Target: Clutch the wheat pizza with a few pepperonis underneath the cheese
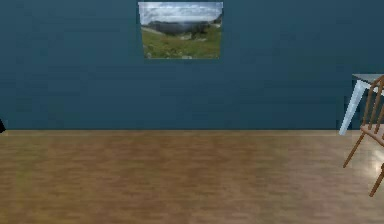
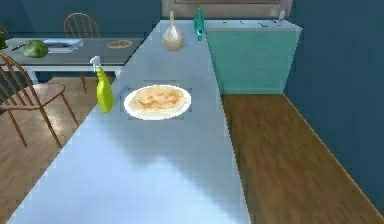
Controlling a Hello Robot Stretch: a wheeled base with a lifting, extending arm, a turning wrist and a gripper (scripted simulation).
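**One pizza on the counter, bearing from the claw unknown**

Largest first, in the arm side view: one long pale-blue counter [image 2: 150,170], with one teal cabinet [image 2: 255,60] past its far end. Toward that view's left: one table [image 2: 70,50], a near chair [image 2: 25,95] and a far chair [image 2: 82,22]. Ahead, on the blue wall: one painting [image 1: 180,29].

Then the target: one pizza [image 2: 157,100], flat on the counter about midway along it. Round, so no long axis to line up with. Cannot tell which way it lies from the claw, nor the claw's state. Single arm, so no choice of side.

Just beside the pizza, toward the view's left: one yellow-green spray bottle [image 2: 104,88]. Well apart, at the counter's far end: one tan jug [image 2: 172,38] and one teal bottle [image 2: 199,22].
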